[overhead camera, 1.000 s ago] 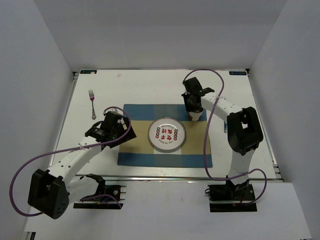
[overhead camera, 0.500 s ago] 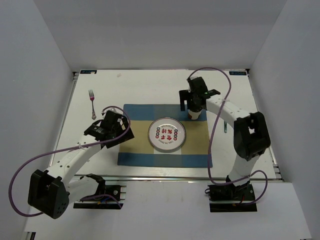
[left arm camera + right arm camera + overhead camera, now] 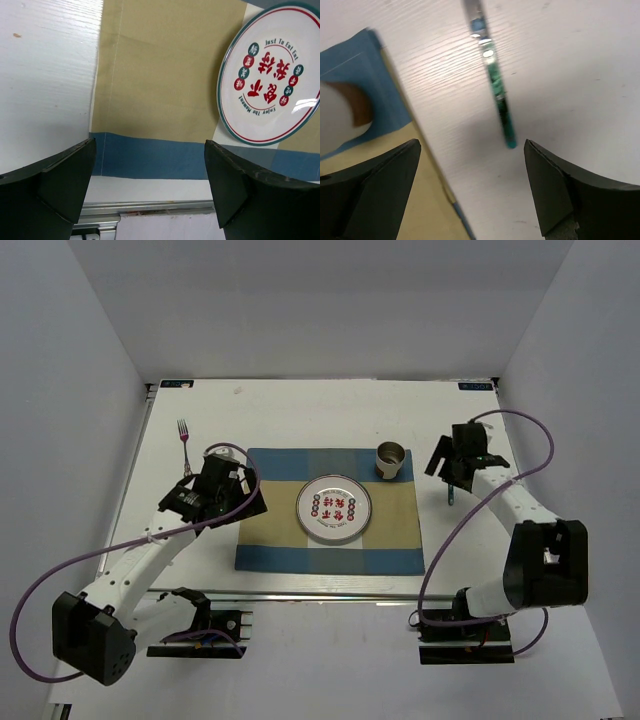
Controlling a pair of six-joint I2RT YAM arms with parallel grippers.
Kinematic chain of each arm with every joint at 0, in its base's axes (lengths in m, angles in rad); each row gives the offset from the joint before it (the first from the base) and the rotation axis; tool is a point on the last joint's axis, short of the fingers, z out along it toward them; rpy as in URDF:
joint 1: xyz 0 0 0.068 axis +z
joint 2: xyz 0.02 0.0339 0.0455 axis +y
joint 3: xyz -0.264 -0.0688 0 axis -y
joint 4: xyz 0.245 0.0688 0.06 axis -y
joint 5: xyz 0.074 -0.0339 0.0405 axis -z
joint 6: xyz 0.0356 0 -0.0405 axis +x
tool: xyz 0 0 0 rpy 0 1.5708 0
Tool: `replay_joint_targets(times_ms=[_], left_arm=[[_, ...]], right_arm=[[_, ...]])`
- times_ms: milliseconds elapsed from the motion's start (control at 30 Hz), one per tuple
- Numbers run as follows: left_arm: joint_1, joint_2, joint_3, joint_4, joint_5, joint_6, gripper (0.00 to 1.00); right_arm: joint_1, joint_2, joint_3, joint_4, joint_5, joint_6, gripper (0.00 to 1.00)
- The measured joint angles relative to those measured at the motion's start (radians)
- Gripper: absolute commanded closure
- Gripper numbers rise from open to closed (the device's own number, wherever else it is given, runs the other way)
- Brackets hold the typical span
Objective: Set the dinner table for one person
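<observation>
White wood-look dinner table (image 3: 300,410) fills just the middle part of the overhead view. The blue-and-tan placemat (image 3: 270,540) sits in the middle of it, close to the rail at 6 o'clock. The plate (image 3: 334,509) is centred on the mat, and the cup (image 3: 390,460) stands at about 1 o'clock from it, on the mat's far right corner. The fork (image 3: 184,448) is out on bare table at 10 o'clock, well apart from the mat.

Right gripper (image 3: 470,185) hangs with its fingers spread wide and nothing in them, over a green-handled utensil (image 3: 497,95) lying flat just off the mat's edge at 3 o'clock. It's blurry in the wrist view; probably a knife, but I can't say for sure. Left gripper (image 3: 150,180) is also spread and empty, over the mat's left edge at 9 o'clock.

What worries me: that utensil is thin and flat on a slick top. If the fingers come down off-centre, they'll likely shove or spin it instead of pinching it. On the left side, snagging the cloth would drag the plate and cup along with it.
</observation>
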Motion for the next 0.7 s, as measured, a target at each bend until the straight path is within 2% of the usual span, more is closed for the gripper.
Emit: replay_joint_targets(times_ms=[100,267,467,500,567,600,633,700], left_arm=[[0.000,0.004,-0.002,0.003,0.026,0.014,0.02],[-0.001,-0.016,-0.002,0.018,0.055,0.026,0.02],[-0.001,-0.024,-0.003,0.023,0.074,0.033,0.02],[-0.001,-0.024,-0.003,0.023,0.075,0.033,0.02],[-0.001,-0.024,-0.003,0.023,0.076,0.033,0.02],[-0.001,-0.024,-0.003,0.023,0.077,0.033,0.02],[-0.001,-0.024,-0.003,0.023,0.078,0.033,0.02],[-0.001,-0.024,-0.003,0.023,0.079,0.034,0.02]], right_arm=[[-0.084,0.052,0.014,0.002,-0.002,0.001,0.11],[-0.156,0.207,0.125,-0.002,-0.015,-0.003,0.12],[-0.186,0.397,0.180,0.015,-0.074,-0.014,0.28],[-0.187,0.402,0.186,0.021,-0.072,-0.012,0.37],[-0.186,0.406,0.186,0.034,-0.092,-0.017,0.48],[-0.187,0.407,0.186,0.037,-0.098,-0.019,0.91],[-0.187,0.409,0.187,0.039,-0.106,-0.021,1.00],[-0.190,0.414,0.191,0.047,-0.125,-0.013,1.00]])
